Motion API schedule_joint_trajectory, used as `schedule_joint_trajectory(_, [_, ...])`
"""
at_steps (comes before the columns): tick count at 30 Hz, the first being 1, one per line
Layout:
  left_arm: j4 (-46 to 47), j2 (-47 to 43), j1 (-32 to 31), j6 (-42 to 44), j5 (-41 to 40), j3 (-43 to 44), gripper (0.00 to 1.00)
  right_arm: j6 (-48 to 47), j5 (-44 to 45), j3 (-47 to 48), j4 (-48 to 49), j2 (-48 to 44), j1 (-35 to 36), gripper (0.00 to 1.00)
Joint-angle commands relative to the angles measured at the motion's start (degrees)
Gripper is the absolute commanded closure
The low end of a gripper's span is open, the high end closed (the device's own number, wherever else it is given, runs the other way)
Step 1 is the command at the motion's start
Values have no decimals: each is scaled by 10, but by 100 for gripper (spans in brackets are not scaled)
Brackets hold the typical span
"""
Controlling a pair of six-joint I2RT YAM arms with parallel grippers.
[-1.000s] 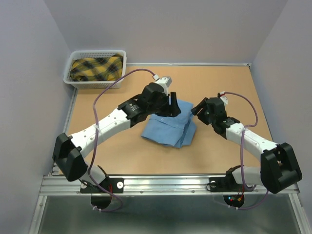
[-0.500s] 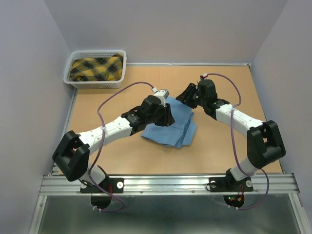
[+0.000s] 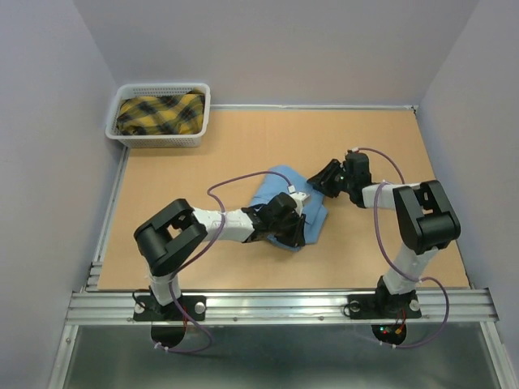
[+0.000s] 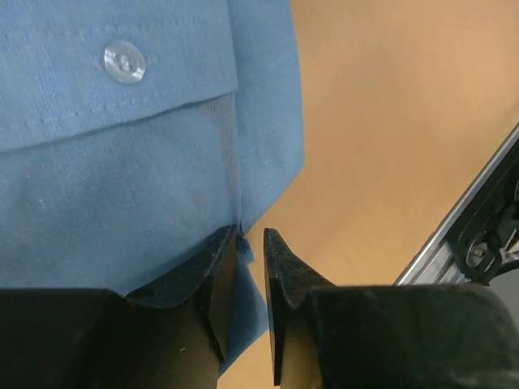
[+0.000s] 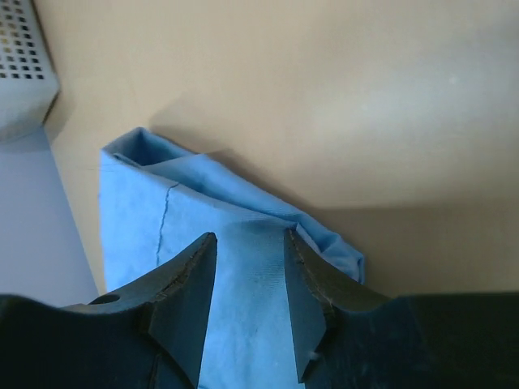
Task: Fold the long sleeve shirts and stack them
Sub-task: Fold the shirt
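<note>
Brown table [image 3: 203, 162] holds a folded blue shirt [image 3: 280, 182] in the middle. The left gripper [image 4: 253, 237] is just over its near edge, and that arm covers part of it. The right gripper [image 5: 250, 239] sits open over its right side. Far left, a white basket [image 3: 158, 139] holds yellow checked cloth [image 3: 158, 113].

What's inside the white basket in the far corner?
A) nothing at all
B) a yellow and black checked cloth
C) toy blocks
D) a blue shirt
B: the white basket holds a folded yellow and black checked cloth, seen from the top camera.
</note>
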Motion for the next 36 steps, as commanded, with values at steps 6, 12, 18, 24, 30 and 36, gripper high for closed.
schedule_joint_trajectory(6, [57,26,-25,-12,60,-6,69,3,-45,-29,108,62,-9,56])
schedule_joint_trajectory(12, [7,-99,-26,-1,-13,0,66,-27,-41,18,33,-30,-10,55])
schedule_joint_trajectory(18, [9,-228,27,-48,-55,-50,64,3,-96,7,29,-96,-3,51])
schedule_joint_trajectory(24, [108,-260,125,-95,9,-160,65,76,-142,-75,140,-119,33,49])
schedule_joint_trajectory(30, [185,-210,168,-133,66,-229,71,92,-116,-153,241,-84,90,49])
schedule_joint_trajectory(36, [337,-166,237,-222,123,-349,77,105,-100,-218,344,-14,90,49])
